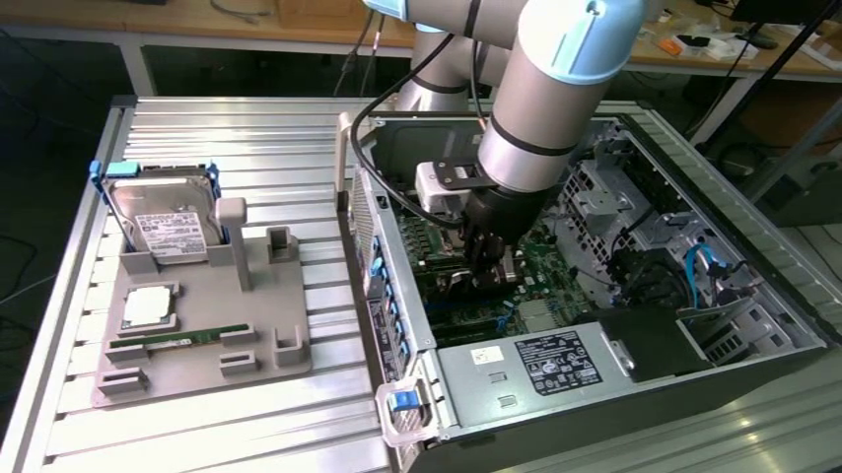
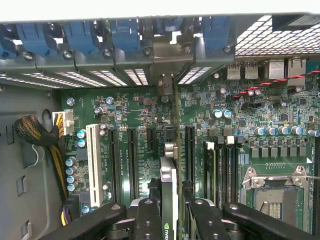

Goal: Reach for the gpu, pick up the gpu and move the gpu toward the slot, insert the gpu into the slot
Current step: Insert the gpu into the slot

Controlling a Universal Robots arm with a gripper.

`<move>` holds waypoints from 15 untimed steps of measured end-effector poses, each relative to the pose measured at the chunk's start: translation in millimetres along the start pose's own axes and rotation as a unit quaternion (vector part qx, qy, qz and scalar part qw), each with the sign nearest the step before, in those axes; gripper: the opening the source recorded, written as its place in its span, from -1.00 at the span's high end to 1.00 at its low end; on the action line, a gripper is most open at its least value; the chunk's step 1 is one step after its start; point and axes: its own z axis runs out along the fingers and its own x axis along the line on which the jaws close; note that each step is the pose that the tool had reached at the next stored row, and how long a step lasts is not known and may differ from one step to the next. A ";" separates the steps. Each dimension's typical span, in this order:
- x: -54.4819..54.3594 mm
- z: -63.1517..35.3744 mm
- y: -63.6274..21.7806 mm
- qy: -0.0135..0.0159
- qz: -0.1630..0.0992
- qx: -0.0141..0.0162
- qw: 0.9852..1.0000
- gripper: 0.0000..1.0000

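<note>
Green motherboard (image 2: 240,115) lies inside the open PC case (image 1: 632,394), with the arm reaching down into it in the exterior view. The gripper (image 2: 170,204) is clamped on the gpu (image 2: 169,175), one black finger pressed to each face of the card. The gpu is seen edge-on in the wrist view, standing upright over the board between two long black slots (image 2: 134,160), its metal bracket end (image 2: 167,55) up against the case's rear wall, in line with the row of blue latches (image 2: 125,35). The slot under it is hidden by the card, so I can't tell whether the card edge is seated or just above. A white slot (image 2: 93,165) sits well off to one side of the card and the square processor socket (image 2: 275,195) to the other. A sleeved cable bundle (image 2: 35,135) runs along the board's edge. In the exterior view, a grey fixture tray (image 1: 263,365) on the ribbed metal table (image 1: 237,128) lies to the exterior view's left of the case. It holds a hard drive (image 1: 165,222) propped up and a thin memory stick (image 1: 177,341) lying flat, both well apart from the gripper.
</note>
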 end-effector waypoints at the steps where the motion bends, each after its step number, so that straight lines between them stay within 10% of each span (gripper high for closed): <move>1: 0.0 0.0 0.0 0.000 0.000 0.000 1.000 0.47; 15: 0.0 4.8 0.5 0.000 0.000 0.000 1.000 0.47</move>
